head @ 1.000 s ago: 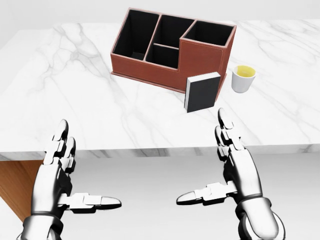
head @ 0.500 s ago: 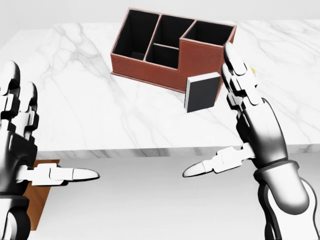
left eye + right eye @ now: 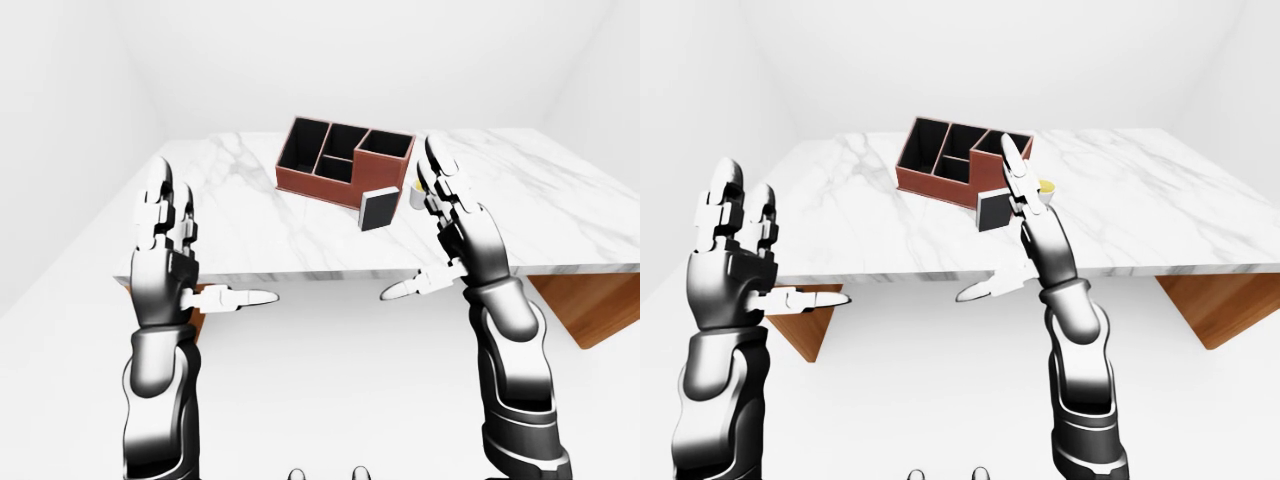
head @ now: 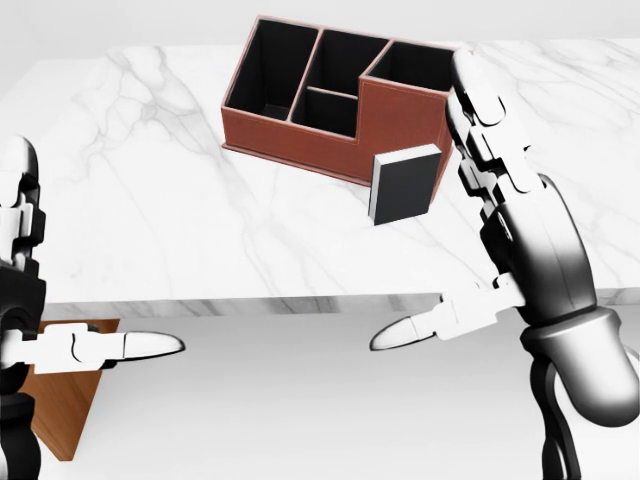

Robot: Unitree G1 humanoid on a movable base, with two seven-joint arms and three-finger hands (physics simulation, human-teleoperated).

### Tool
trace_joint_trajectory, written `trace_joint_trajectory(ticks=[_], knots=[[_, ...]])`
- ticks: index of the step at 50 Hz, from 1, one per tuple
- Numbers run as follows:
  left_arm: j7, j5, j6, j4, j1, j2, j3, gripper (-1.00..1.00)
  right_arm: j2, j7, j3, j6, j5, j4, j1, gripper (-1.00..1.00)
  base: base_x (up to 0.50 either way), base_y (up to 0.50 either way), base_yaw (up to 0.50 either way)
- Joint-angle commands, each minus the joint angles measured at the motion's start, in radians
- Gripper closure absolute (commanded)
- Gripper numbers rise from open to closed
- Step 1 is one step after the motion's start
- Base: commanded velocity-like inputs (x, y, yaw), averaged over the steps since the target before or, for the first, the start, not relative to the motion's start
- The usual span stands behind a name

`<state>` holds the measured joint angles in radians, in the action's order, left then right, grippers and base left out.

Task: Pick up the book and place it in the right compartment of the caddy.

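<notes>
Head view: the book [image 4: 404, 184], dark-covered with a pale edge, is standing upright on the white marble table [image 4: 150, 200], just beside the lower right wall of the red-brown caddy [image 4: 400, 115]; whether the two are touching cannot be told. The caddy's black-lined compartments are lying open to the camera, the right one sitting taller than the rest.

The right hand [image 4: 500, 190] is hovering to the right of the book, fingers stretched straight up toward the caddy's right end and the thumb jutting left below the table's edge, so the hand is spread wide and gripping nothing. It is covering most of the small white cup [image 3: 417, 193], which in the left-eye view is peeking out between the book and the fingers.

The left hand [image 3: 165, 245] is raised at the left of the left-eye view, well apart from the book and caddy, its fingers likewise splayed and its thumb pointing right, holding nothing.

Brown wooden supports [image 3: 590, 305] are showing beneath the tabletop at both ends.
</notes>
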<state>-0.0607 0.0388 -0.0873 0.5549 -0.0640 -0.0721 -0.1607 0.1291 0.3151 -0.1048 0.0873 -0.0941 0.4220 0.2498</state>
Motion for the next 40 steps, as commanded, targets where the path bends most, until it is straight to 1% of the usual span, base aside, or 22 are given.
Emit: trace_joint_trajectory(ticks=[1, 12, 18, 40], knots=[[0.007, -0.001, 0.0, 0.019, 0.002, 0.002, 0.0, -1.0, 0.004, 0.01, -0.006, 0.0, 0.007, -0.009, -0.003, -1.0, 0.0, 0.0, 0.0], [0.006, -0.006, 0.0, 0.045, 0.011, 0.004, 0.001, -1.0, 0.001, 0.005, -0.01, 0.0, 0.013, -0.016, -0.004, -1.0, 0.03, 0.0, 0.0], [0.003, -0.007, 0.0, 0.059, 0.016, 0.006, 0.003, -1.0, 0.008, -0.005, -0.021, 0.0, 0.031, 0.002, 0.0, -1.0, 0.2, 0.0, 0.0], [0.0, -0.013, 0.0, 0.06, 0.02, 0.009, 0.004, -1.0, 0.003, -0.009, -0.012, 0.0, 0.029, -0.004, -0.009, -1.0, 0.25, 0.0, 0.0]])
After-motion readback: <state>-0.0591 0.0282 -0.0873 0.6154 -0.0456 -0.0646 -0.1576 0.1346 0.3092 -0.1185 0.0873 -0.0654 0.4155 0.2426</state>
